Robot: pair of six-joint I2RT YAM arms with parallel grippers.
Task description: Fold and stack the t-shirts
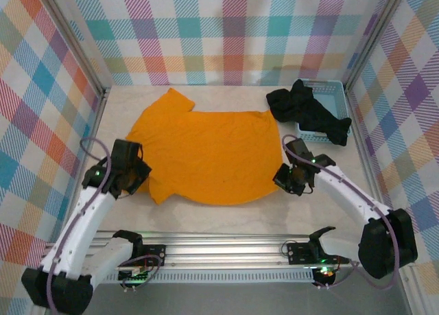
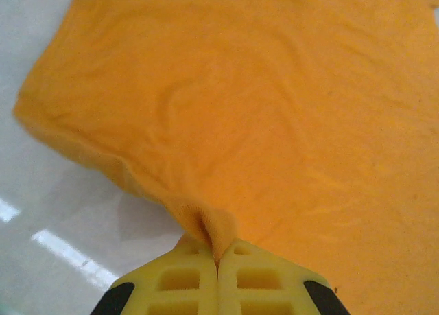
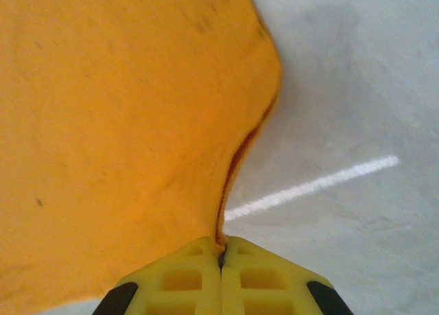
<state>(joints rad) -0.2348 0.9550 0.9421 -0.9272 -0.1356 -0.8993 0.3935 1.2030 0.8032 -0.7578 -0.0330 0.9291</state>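
Nearest the arm bases, bare table (image 1: pixel 226 215); no folded pile anywhere on it, so stacking is not started.

Left gripper (image 1: pixel 140 174) is clenched on the near-left edge of the orange t-shirt (image 1: pixel 206 154). In the left wrist view the yellow fingers (image 2: pixel 178 281) meet with a pinch of orange cloth rising between them. Right gripper (image 1: pixel 287 176) is likewise clamped on the shirt's right edge; the right wrist view shows its fingers (image 3: pixel 267 281) pressed together on the hem, fabric pulled into a small peak.

The orange t-shirt is spread out across the middle of the table, one sleeve pointing far-left, no fold in it yet. Looks like the first fold is under way, both edges gripped and lifted off the table.

Farther back, right side: black t-shirts (image 1: pixel 309 112) bunched up, draped over and partly inside the light blue basket (image 1: pixel 337 88). Probably more than one, but the heap is too dark and crumpled to count. None of them unfolded or laid out.

Done: orange shirt flattened and grasped. Left: fold it, then every black one, then stack.
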